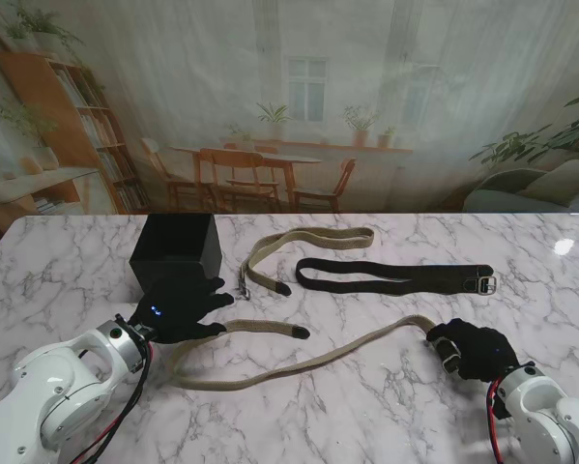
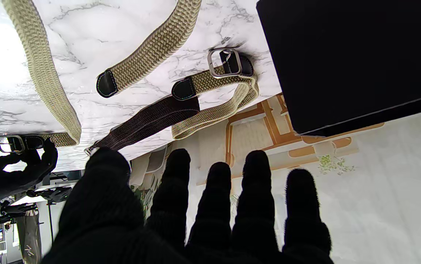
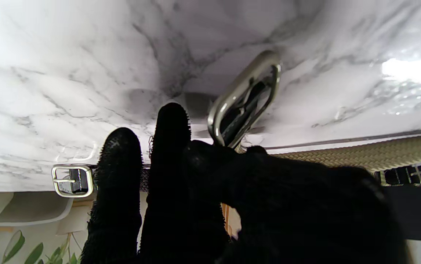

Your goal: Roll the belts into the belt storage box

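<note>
A long tan woven belt (image 1: 299, 364) lies in a loose loop across the near part of the marble table. Its black tip (image 1: 297, 332) rests just right of my left hand (image 1: 178, 309), which hovers with fingers (image 2: 256, 172) spread and holding nothing. My right hand (image 1: 473, 348) is shut on that belt's buckle end; the silver buckle (image 3: 247, 97) sticks out past the fingers (image 3: 170, 124). The black storage box (image 1: 176, 253) stands just beyond my left hand. A second tan belt (image 1: 308, 242) lies folded in the middle, and a black belt (image 1: 395, 278) stretches to its right.
The folded belt's buckle (image 2: 225, 62) lies close to the box's corner (image 2: 349, 55). The black belt's buckle (image 1: 486, 283) sits just beyond my right hand and shows in the right wrist view (image 3: 72, 180). A printed room backdrop stands behind the table's far edge.
</note>
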You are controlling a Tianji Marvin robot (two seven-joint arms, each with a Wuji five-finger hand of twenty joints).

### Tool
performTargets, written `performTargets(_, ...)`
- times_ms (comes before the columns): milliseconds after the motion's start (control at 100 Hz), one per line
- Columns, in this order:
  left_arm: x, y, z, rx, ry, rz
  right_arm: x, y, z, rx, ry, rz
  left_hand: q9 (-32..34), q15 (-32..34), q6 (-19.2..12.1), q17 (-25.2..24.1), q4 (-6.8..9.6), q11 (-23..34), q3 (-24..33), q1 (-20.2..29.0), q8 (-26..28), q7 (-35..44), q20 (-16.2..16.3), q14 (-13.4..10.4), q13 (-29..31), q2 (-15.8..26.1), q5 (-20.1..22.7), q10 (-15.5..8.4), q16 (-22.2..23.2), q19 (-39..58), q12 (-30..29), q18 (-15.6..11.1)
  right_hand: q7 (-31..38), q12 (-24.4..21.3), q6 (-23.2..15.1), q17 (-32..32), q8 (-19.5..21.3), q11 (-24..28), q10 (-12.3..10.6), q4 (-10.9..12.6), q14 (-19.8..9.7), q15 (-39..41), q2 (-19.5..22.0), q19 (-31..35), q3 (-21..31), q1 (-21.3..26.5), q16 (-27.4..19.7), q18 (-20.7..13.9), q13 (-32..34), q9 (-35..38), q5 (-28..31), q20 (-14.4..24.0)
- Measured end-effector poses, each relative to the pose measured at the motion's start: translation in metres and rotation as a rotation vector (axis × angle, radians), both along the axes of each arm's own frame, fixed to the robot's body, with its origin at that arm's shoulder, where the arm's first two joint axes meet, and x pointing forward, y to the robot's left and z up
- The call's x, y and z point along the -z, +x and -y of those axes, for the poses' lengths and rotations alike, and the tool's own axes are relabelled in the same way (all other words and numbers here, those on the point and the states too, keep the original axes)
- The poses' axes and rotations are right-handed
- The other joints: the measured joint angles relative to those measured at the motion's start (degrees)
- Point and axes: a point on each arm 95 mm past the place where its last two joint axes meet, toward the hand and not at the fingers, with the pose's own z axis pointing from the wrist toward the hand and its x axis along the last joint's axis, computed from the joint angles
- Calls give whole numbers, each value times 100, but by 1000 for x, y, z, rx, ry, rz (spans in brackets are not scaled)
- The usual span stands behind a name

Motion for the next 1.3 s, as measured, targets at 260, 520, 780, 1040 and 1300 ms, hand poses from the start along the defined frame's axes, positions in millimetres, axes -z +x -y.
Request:
performTargets(260, 2, 0, 0, -2, 1, -4, -5, -6, -4, -53, -27, 16, 1, 0, 0, 0, 0, 0, 0, 0, 9, 0, 0, 1, 0, 2, 0, 0, 0, 0, 0, 9, 27, -20, -1132, -179, -189, -182, -420, -14, 5, 4, -1, -189, -523, -110, 150, -135, -134, 99, -459, 1491)
performTargets(520, 4, 0, 0, -9, 5, -13, -10, -6, -18, -122, -26, 14, 1, 0, 1, 0, 1, 0, 0, 0, 11, 0, 3, 1, 0, 2, 0, 0, 0, -1, 0, 9, 36, -43, 599, -152, -190, -213, -254, -16, 0, -41, 5, -215, -804, -314, 138, -157, -138, 247, 888, 1544)
performTargets(780, 5, 0, -1, -12, 10, -20, -16, -7, -28, -182, -58, 27, 1, 0, 1, 0, 0, 0, 0, 0, 12, 0, 12, 2, 0, 3, 0, 0, 0, -2, 0, 10, -95, -91, 314, -46, -58, -214, -232, -16, -69, -51, 66, -478, -822, -352, 136, -295, -54, 244, 1008, 1487)
performTargets(1040, 6, 0, -1, -15, 9, -25, -12, -5, -27, -165, -103, 6, 1, 0, 1, 0, 0, 0, 0, 0, 12, 0, 14, 3, 1, 3, 0, 0, 0, -3, 13, 10, 579, -292, -406, 294, 487, -255, -1020, -18, -201, -66, -346, -482, -662, -344, 135, -595, 85, 249, 1004, 742)
performTargets(1300, 6, -1, -1, -11, 0, -29, -5, -4, -24, -157, -80, 45, 2, 0, 1, 0, 1, 0, 0, 0, 12, 0, 17, 3, 1, 3, 0, 0, 0, -3, 15, 11, 1798, -365, -783, 304, 368, -264, -1010, -219, -309, -61, -334, -541, -1907, -1326, -52, -627, 84, 547, 1269, 1426)
